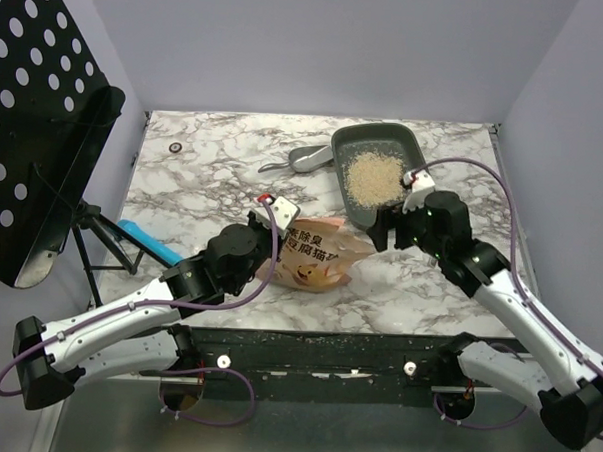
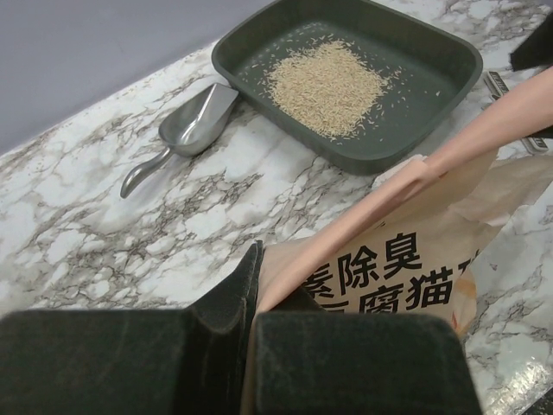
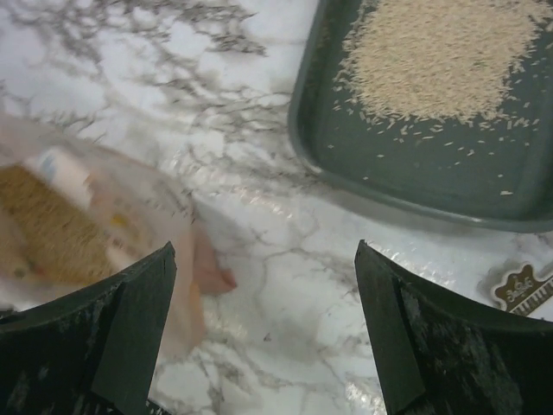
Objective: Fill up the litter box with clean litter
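The dark grey rectangular plastic litter box (image 1: pixel 375 137) stands on the white marble-patterned table (image 1: pixel 213 182), at the far side and a little right of the middle. Inside it lies a loose heap of pale tan, fine clean litter (image 1: pixel 375 177). The heap covers the middle of the floor, and single grains are scattered around it. The corners of the floor are bare.

Just beside the left wall of the box lies a small grey metal scoop (image 1: pixel 306 160), with its handle pointing to the left.

An orange-tan printed plastic bag with black characters (image 1: pixel 315 259) is held up in front of the box, between the two arms. The left gripper (image 1: pixel 271 235) has its jaws closed on the edge of this bag. In the left wrist view the thin plastic goes between the two black fingers (image 2: pixel 225 311), and the raised bag covers part of the near corner of the box.

The right gripper (image 1: pixel 391 230) hovers near the front corner of the box, just beside the mouth of the bag. Its jaws stand wide apart and hold nothing. Between them the right wrist view shows bare table.

A black perforated panel on a stand (image 1: pixel 37 94) is left of the table, with a light blue bar (image 1: pixel 153 243) below it. A small dark round thing (image 1: pixel 175 146) lies at the far left of the table.
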Available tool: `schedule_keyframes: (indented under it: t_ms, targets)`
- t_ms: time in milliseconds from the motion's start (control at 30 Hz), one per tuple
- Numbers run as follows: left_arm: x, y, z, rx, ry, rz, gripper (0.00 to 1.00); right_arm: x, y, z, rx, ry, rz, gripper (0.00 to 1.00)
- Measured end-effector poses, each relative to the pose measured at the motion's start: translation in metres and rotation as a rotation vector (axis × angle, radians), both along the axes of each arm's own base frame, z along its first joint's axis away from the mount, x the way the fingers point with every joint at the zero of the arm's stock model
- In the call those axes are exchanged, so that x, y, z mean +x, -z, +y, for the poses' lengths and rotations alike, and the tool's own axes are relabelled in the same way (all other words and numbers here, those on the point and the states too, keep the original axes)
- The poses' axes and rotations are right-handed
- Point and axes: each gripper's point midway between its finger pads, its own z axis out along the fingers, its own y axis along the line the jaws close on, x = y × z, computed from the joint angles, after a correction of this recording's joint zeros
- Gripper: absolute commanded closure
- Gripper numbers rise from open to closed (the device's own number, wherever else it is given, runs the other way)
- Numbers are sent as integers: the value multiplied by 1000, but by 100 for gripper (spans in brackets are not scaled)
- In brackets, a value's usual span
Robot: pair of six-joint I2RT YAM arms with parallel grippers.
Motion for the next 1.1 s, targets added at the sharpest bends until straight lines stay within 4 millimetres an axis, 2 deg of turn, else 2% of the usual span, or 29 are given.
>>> schedule_keyframes:
  t_ms: [67, 167, 267, 367, 533, 700, 867, 1100]
  targets:
    - [1, 3, -1, 6, -2, 7, 100, -24, -1, 1, 48, -70, -19, 8]
    - [0, 5, 1, 9, -10, 15, 100, -54, -17, 7, 146, -183, -105, 8]
    - [-2, 10, 7, 21, -19, 32, 100, -75, -28, 19, 228, -304, -180, 8]
    - [-8, 16, 16, 19, -26, 52, 98, -86, -25, 33, 274, -410, -188, 9]
    - [-21, 18, 33, 7, -28, 71, 94, -90, -10, 50, 302, -514, -177, 9]
    - [-28, 19, 47, -11, -41, 68, 91, -87, -11, 67, 324, -605, -197, 10]
    - [-31, 18, 52, -33, -42, 61, 89, -81, -8, 82, 350, -671, -213, 10]
    - [-33, 17, 54, -44, -42, 55, 89, -81, 18, 92, 385, -736, -233, 10]
